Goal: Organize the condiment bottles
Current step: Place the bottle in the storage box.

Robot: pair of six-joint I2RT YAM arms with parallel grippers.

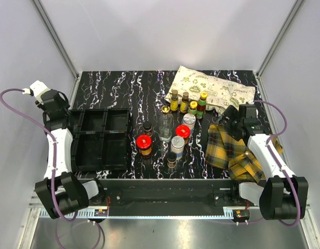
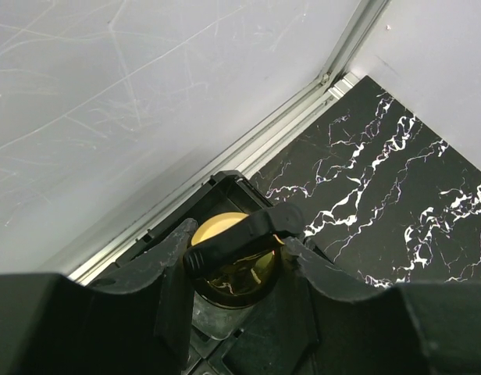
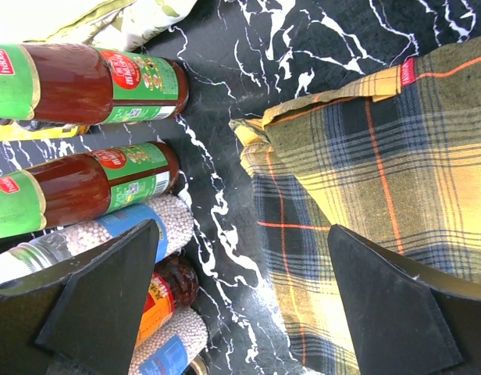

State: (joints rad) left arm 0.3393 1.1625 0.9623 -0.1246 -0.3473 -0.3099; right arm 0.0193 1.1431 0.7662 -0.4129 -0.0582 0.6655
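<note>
While the left tool [image 2: 239, 262] pinches a gold-capped bottle [image 2: 219, 226] at the far left corner of the tray [image 1: 130, 140], the right tool [image 3: 244, 289] hangs spread wide near the cloth [image 3: 381, 156]. The task seems hardly begun: all the other bottles [image 1: 177, 143] stand on the worktop [image 1: 123, 88] beside it.

The left arm [image 1: 58, 150] and right arm [image 1: 269, 155] match: white shell links between chunky black joint housings, with black bases on the rail [image 1: 165, 194] at the bench's [image 1: 144, 83] near edge. A purple cable [image 1: 54, 171] loops along each. The jaws are matte black, broad wedges.
</note>
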